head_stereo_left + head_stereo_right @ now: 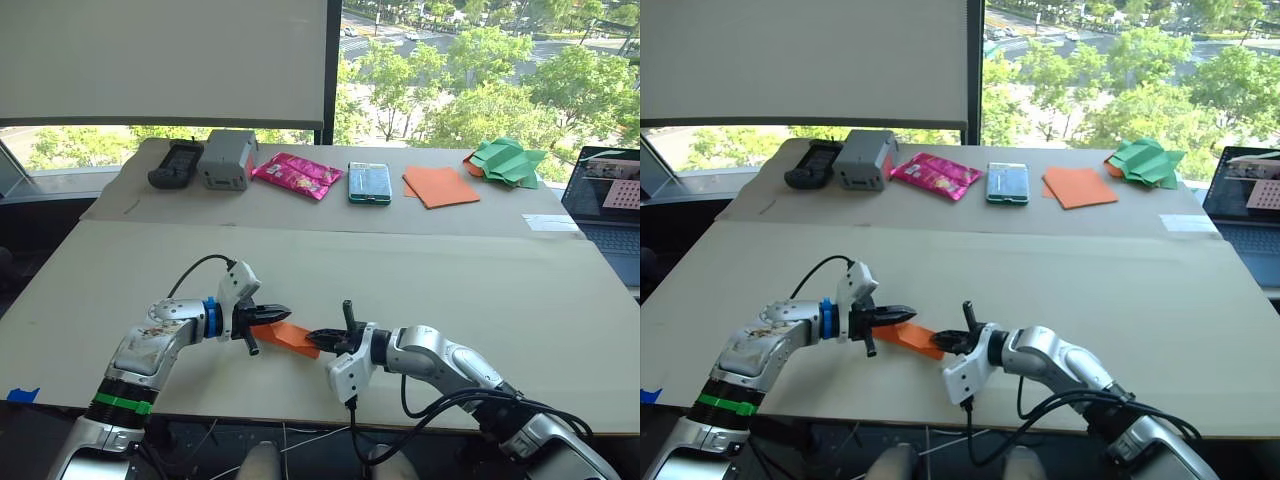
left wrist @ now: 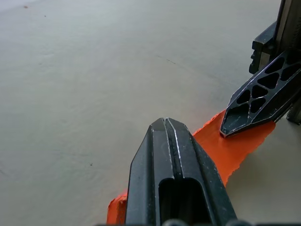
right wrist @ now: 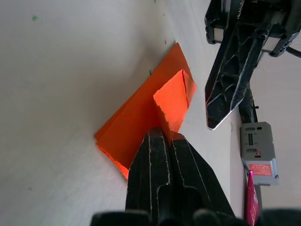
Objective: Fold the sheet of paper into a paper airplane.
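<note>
While both arms meet over the near edge of the table, I read the left gripper as closed, its fingers together but empty, clear of one end of the sheet of paper. The paper is now a narrow folded orange strip lying between the two tools. Moving right, the right gripper pinches a raised triangular flap at the other end, fingers pressed shut around it.

My worry is tearing: the edge near the right fingers already looks ragged, and if the right arm pulls or twists unevenly the thin layers could rip or slip free, losing the crease alignment. A pinch too close to the edge could also let the flap spring back.

Farther back sit a grey box, a pink packet, smooth orange sheets and green crumpled paper. I cannot read any writing on them.
</note>
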Action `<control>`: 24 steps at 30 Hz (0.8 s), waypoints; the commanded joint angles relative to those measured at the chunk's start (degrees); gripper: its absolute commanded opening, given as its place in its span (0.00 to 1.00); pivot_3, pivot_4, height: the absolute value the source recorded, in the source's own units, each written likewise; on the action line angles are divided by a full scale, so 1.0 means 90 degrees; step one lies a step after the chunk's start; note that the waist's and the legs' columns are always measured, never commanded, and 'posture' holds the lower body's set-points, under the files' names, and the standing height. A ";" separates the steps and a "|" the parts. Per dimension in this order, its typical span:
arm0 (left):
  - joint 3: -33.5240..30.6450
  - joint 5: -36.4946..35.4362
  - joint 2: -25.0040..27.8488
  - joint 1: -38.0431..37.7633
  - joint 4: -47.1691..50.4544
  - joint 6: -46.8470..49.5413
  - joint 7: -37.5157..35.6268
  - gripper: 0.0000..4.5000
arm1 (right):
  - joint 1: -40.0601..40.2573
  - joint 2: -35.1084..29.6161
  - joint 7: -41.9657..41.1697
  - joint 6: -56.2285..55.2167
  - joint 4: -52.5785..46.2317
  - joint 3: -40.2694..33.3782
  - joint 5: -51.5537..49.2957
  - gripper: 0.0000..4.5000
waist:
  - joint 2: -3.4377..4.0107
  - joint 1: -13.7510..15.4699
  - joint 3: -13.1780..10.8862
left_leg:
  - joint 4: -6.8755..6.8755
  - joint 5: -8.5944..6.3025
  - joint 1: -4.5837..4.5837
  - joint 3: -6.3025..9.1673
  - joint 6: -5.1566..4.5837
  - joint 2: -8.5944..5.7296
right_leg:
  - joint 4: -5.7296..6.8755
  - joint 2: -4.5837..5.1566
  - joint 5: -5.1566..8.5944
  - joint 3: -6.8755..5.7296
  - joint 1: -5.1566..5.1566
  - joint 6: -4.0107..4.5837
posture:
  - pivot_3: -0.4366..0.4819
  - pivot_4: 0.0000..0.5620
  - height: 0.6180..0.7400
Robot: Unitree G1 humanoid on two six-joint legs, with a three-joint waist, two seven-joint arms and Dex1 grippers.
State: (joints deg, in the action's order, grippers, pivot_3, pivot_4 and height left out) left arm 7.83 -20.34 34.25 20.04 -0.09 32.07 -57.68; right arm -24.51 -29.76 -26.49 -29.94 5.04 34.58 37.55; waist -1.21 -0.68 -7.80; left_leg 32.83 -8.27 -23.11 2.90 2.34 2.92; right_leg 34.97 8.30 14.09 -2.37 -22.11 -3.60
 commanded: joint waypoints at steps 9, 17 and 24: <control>0.0084 0.0463 0.0167 -0.0237 -0.0363 -0.0689 -0.0157 0.00 | -0.0004 0.0063 -0.0351 0.0184 0.0259 -0.0085 -0.0040 0.01 | -0.0001 0.0000 0.0001 | 0.0000 -0.0027 0.0002 0.0001 0.0043 0.0000 | -0.0002 0.0000 0.0000 0.0000 0.0001 0.0001 | 0.48 0.27 0.69; 0.0375 0.0936 0.0170 -0.0271 -0.0602 -0.1024 -0.0121 0.00 | 0.0045 0.0160 -0.0653 0.0318 0.0167 -0.0200 -0.0267 0.21 | 0.0002 0.0003 0.0003 | 0.0000 -0.0026 0.0003 0.0000 0.0041 0.0000 | -0.0001 0.0000 0.0000 0.0000 0.0003 0.0001 | 0.48 0.27 0.69; 0.0517 0.1055 0.0172 -0.0358 -0.0556 -0.1131 -0.0162 0.00 | 0.0472 0.0127 -0.2322 0.2125 -0.1377 -0.0754 -0.2206 0.75 | 0.0026 0.0059 0.0020 | 0.0001 -0.0021 0.0010 -0.0001 0.0034 0.0000 | 0.0003 0.0001 0.0000 0.0000 0.0014 0.0000 | 0.48 0.27 0.69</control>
State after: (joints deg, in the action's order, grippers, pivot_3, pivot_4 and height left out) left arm 10.70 -13.21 35.08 17.96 -4.41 21.40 -59.11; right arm -20.87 -28.44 -42.91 -15.92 -2.78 29.41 23.17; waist -0.98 -0.15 -7.61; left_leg 32.84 -8.45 -23.02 2.90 2.64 2.93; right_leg 34.99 8.31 14.10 -2.36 -21.97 -3.60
